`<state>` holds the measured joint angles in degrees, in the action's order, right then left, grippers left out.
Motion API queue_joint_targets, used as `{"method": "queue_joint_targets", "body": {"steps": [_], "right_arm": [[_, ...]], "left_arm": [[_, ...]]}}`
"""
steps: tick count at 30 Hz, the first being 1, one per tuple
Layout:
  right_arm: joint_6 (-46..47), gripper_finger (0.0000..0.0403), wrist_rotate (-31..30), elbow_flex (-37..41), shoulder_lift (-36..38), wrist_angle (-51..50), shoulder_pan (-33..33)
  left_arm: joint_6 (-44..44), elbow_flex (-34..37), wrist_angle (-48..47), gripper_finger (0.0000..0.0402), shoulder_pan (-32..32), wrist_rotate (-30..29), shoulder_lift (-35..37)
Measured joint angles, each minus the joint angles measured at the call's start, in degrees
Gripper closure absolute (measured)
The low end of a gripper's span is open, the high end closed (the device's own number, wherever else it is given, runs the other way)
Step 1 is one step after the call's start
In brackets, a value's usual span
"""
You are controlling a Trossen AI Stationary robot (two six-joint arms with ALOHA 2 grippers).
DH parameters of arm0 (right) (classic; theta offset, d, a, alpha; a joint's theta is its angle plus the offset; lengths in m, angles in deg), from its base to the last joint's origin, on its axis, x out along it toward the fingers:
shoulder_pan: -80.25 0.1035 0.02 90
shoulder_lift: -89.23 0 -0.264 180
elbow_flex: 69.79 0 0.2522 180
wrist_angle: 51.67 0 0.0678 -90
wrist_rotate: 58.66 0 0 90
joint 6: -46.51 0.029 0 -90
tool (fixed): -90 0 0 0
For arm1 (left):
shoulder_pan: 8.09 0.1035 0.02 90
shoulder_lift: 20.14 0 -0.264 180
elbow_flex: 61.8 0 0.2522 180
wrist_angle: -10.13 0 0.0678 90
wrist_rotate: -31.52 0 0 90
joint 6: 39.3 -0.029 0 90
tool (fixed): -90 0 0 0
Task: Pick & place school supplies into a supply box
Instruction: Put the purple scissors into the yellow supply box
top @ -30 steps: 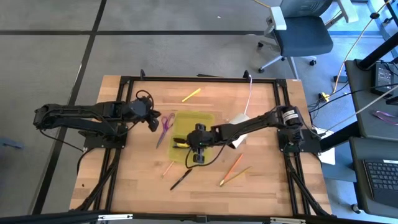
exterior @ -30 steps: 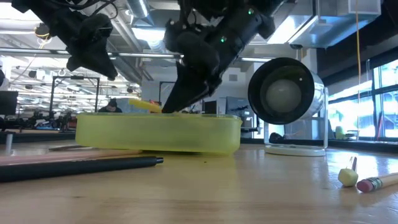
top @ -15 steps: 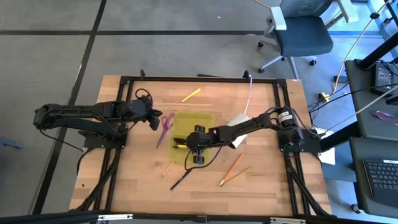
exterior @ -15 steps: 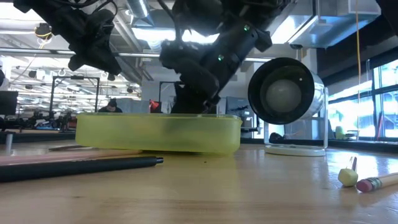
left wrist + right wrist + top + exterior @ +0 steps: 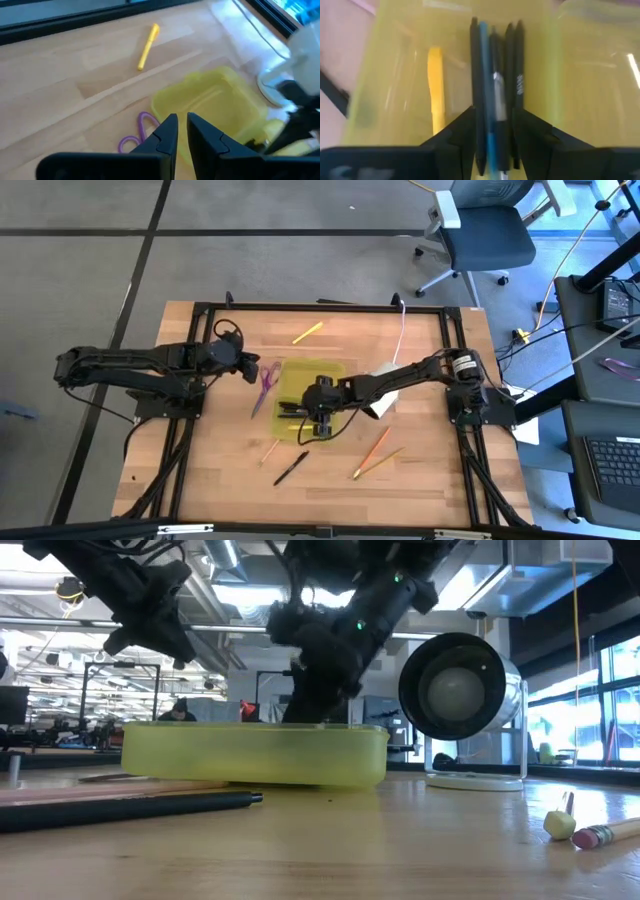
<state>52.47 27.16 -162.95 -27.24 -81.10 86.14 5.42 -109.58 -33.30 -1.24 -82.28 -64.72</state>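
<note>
Two dark arms work a slatted wooden table point(image 5: 420, 460) ringed by a black frame, where a shallow translucent yellow-green supply box point(image 5: 340, 372) sits at the middle so either side can reach it. The right gripper point(image 5: 318, 412) hangs low over the box's near end, its reach stretched across from the table's right edge; its wrist camera shows the fingers point(image 5: 457, 132) parted a little around a bundle of dark pens point(image 5: 495, 100) lined up lengthwise inside the box, beside a yellow pencil point(image 5: 435, 85) already lying on the floor of it. The alignment suits the box's long axis, and the slack jaws read as a release under way rather than a firm pinch. The left gripper point(image 5: 246, 372) hovers just beside the box above the purple-handled scissors point(image 5: 265, 380), fingers pressed nearly together on nothing, likely poised for that pickup. Other supplies lie outside the box: a yellow marker point(image 5: 307, 332) toward the far edge, an orange pencil point(image 5: 375, 445) and a black pen point(image 5: 291, 468) near the front. A white cylinder point(image 5: 462, 705) on a cord stands apart, right of the box.
</note>
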Motion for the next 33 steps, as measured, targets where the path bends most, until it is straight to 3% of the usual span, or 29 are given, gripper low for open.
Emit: {"method": "queue_joint_targets", "body": {"steps": [5,15,25,33], "right_arm": [[0.90,0.0277,1.37,-0.01,6.04,-2.73,-1.84],[1.31,0.0279,1.33,-0.02,19.02,-19.22,-4.95],[5.45,0.0279,-1.40,-0.02,31.37,-39.43,-4.96],[5.82,0.0279,-5.01,0.00,40.74,-40.79,-4.95]], "left_arm": [[4.99,0.00,-0.06,0.0370,0.02,-1.63,-3.90],[19.39,-0.04,-0.11,0.0370,2.26,-1.57,-16.99],[21.37,-0.04,1.54,0.0360,3.43,-2.30,-24.19],[24.01,0.00,1.49,0.0317,3.43,-1.20,-27.19]]}}
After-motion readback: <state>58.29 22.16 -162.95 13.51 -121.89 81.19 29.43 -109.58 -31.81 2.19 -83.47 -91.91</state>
